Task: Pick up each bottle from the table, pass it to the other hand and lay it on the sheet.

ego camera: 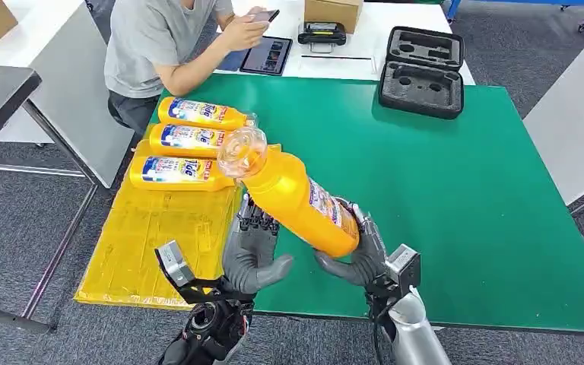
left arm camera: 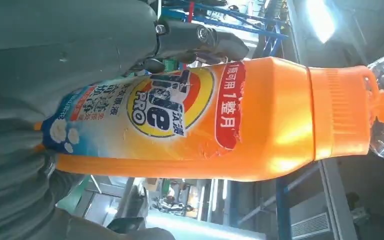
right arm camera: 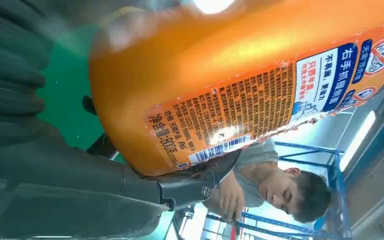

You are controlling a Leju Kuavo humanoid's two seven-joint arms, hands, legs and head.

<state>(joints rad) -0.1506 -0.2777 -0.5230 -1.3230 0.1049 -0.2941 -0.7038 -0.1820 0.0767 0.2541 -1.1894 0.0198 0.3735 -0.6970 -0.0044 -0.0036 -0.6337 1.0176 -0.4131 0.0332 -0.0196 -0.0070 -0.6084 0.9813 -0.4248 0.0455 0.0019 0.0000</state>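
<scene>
Right hand has the base end of an orange detergent bottle wrapped up, fingers curled round the bottom and thumb under it. In the right wrist view a finger sits pressed right against the bottle's back label by the barcode. The bottle's up off the table, tilted, with its clear cap pointing up and toward the far left.

Left hand is right beside it, just under the bottle's mid section, fingers up against the bottle's side, thumb sticking out toward the right hand. The left wrist view has the front label and orange neck of the bottle close up, with a dark finger lying along its edge. Whether this hand really grips it or just touches it, can't tell.

Further out: a yellow sheet covers the near left corner of the green table, and three more orange bottles lie on its far end, side by side, caps pointing right.

Past the far edge a person in a grey shirt sits at a white table looking at a phone, with a tablet next to them. An open black foam case sits at the far edge of the green table.
</scene>
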